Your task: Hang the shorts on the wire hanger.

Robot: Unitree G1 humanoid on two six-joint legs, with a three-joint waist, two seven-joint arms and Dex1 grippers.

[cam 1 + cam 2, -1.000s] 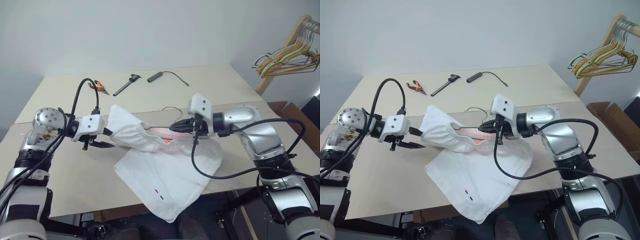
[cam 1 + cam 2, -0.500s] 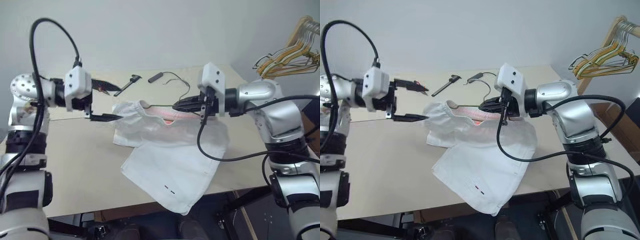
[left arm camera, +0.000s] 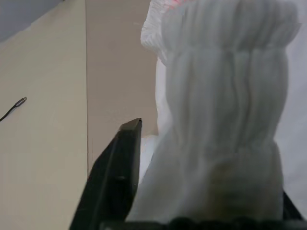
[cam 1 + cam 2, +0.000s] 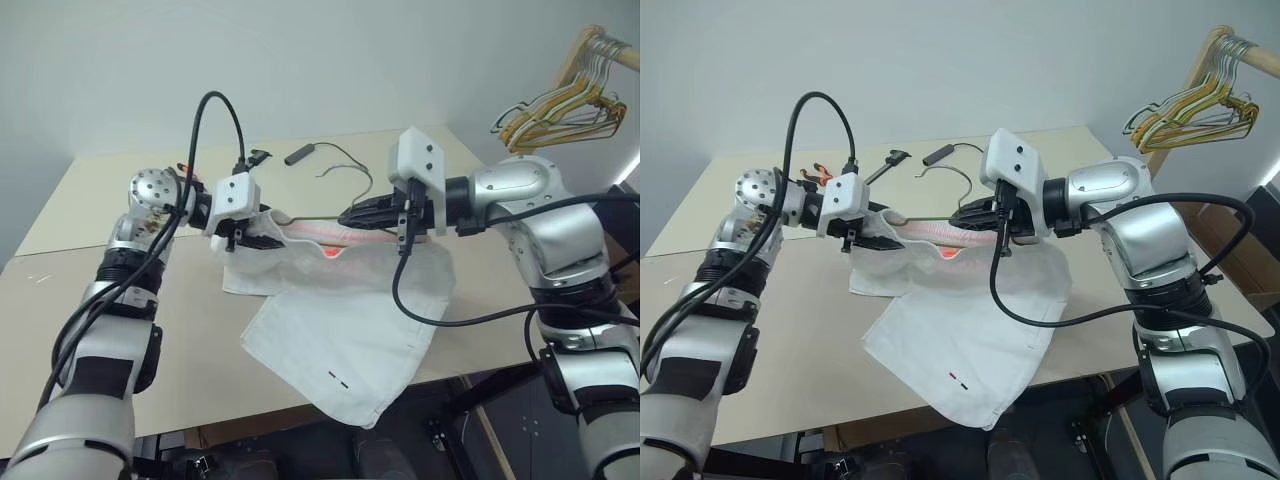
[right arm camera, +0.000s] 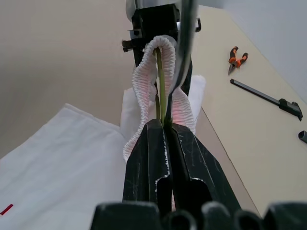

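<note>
Shorts: large white cloth shorts [image 4: 345,325] with a gathered elastic waistband, centre of the frame; waistband raised between the two grippers, legs trailing over the table's near edge; tiny red and dark marks near the hem.
Hanger: thin olive-grey wire hanger [image 4: 940,212], its bar running inside the waistband, curved hook rising behind toward upper centre.
Right gripper: right gripper [image 5: 162,125], jaws pressed together on the hanger wire, pink-tinted waistband looped just ahead.
Left gripper: left gripper [image 4: 262,240], centre left, black fingers [image 3: 116,167] open around the bunched waistband end.
Table: beige tabletop [image 4: 150,340]; orange-handled pliers [image 5: 236,58] and a black bar tool [image 5: 266,96] lie well behind.
Rack: bunched yellow and grey hangers [image 4: 560,100], upper right.
Risk: judged, the elastic could slip off the wire's end before the left gripper closes; hanging weight may drag the cloth down.
Hidden: the hanger's far shoulder lies under cloth; how far the wire reaches inside cannot be told.
</note>
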